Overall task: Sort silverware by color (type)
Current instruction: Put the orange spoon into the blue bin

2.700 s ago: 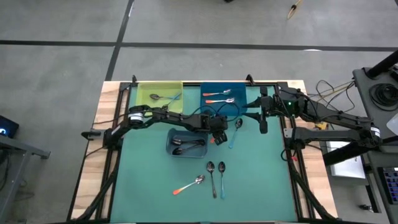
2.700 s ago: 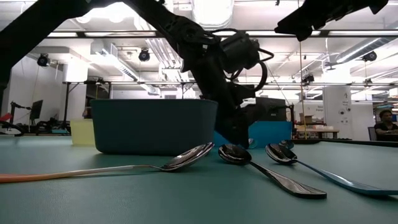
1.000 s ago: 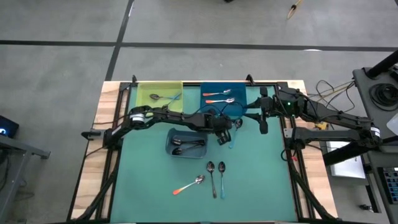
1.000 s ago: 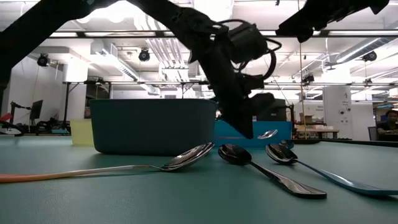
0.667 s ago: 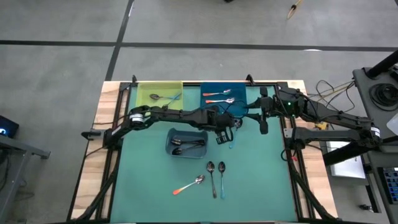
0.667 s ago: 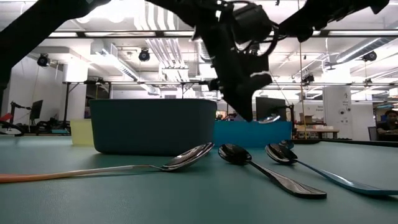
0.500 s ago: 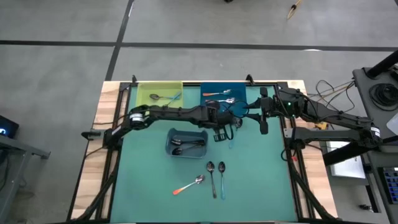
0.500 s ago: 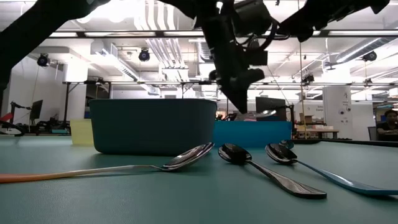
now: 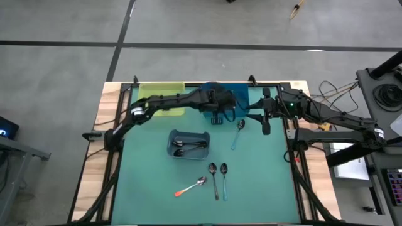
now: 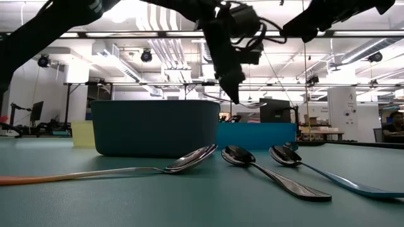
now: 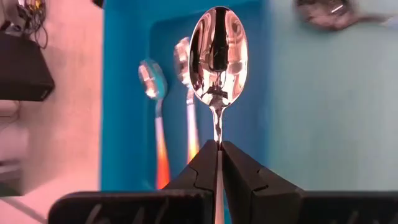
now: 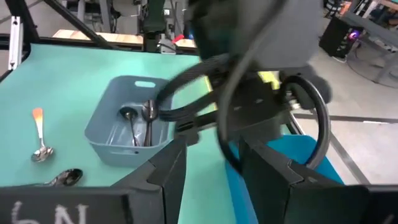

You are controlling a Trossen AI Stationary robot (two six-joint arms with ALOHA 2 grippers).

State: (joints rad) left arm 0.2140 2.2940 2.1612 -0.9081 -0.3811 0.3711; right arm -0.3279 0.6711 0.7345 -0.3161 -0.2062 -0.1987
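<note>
My left gripper (image 11: pixel 217 149) is shut on a spoon (image 11: pixel 217 56) with a shiny bowl and hangs over the blue bin (image 9: pixel 244 94) at the table's far side. The fingers hide its handle. Two spoons (image 11: pixel 157 118) lie in that bin, at least one orange-handled. A light-blue-handled spoon (image 9: pixel 237 133) lies on the mat near the bin. Two spoons (image 9: pixel 218 174) and an orange-handled one (image 9: pixel 191 186) lie nearer the front. My right gripper (image 12: pixel 211 180) stands open above the table's far right, touching nothing. My left gripper pinches the spoon's thin neck (image 11: pixel 216 127), just behind the bowl, between its two fingers. The fingers lie across the spoon and slant downward from the table's left. The bowl sticks out to the side of the fingertips, and the spoon is lifted clear above the blue bin.
A grey bin (image 9: pixel 188 144) with dark spoons stands mid-table. A green bin (image 9: pixel 160 95) stands at the far left, beside the blue one, partly under my left arm. Open mat lies at the near left and near right.
My left gripper has risen and gone toward the table's far edge, from above the mat beside the light-blue spoon to over the blue bin. It has rolled about its own axis. The spoon it holds went up with it.
</note>
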